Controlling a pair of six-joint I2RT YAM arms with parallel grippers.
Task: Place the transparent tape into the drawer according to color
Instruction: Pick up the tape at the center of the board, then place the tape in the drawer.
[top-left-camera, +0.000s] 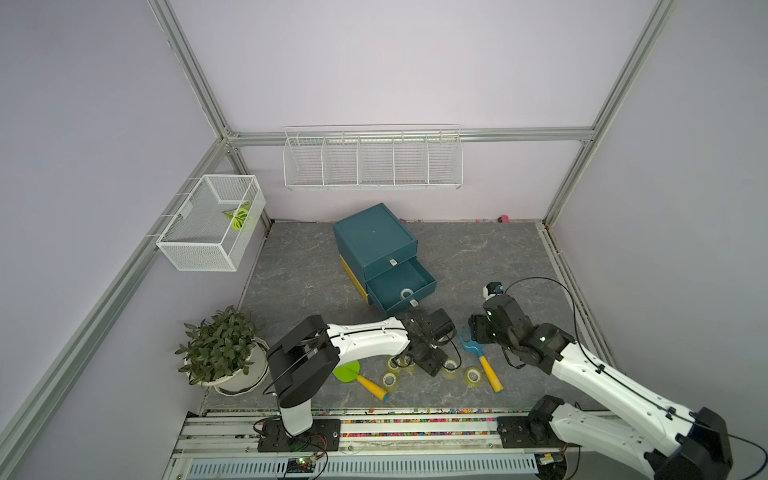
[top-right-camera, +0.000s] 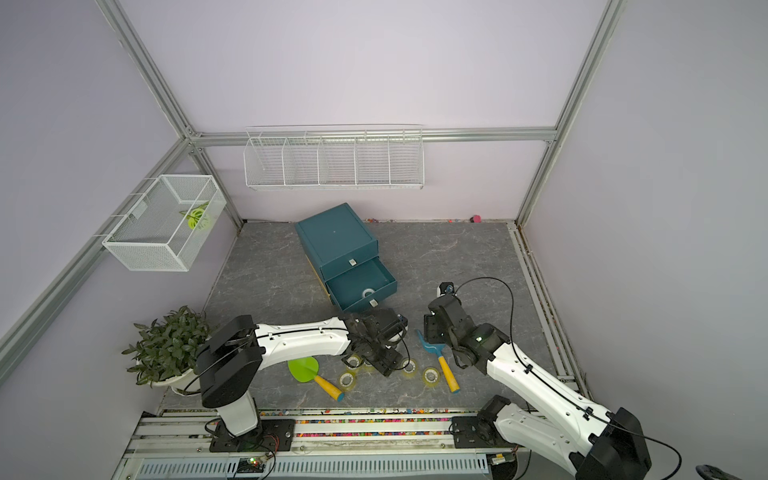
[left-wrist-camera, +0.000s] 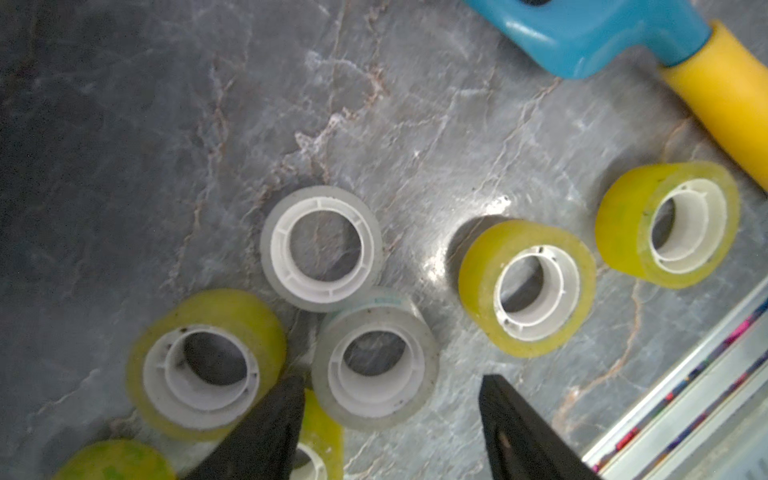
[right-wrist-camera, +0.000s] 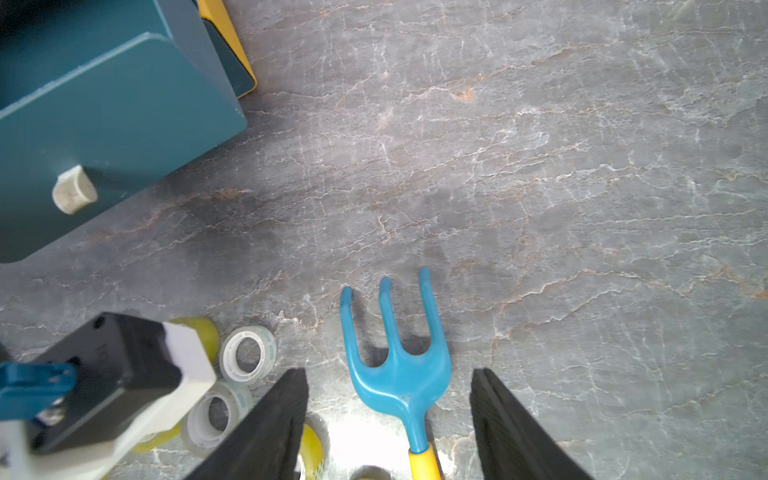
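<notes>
Tape roll (left-wrist-camera: 374, 357), clear-white, lies between parted fingers (left-wrist-camera: 274, 428) of left end effector (left-wrist-camera: 393, 377); ungripped.

A: White shells on left arm (top-left-camera: 365, 338) and right arm (top-left-camera: 615, 386)?
B: Yes; black joints, small dark screws, thin black cable along each.
A: Lights?
B: Green, on right arm's joints.
A: Left gripper (left-wrist-camera: 392, 382), right gripper (right-wrist-camera: 390, 374)?
B: Black tapered fingers (right-wrist-camera: 270, 436), ribbed on the right one.
</notes>
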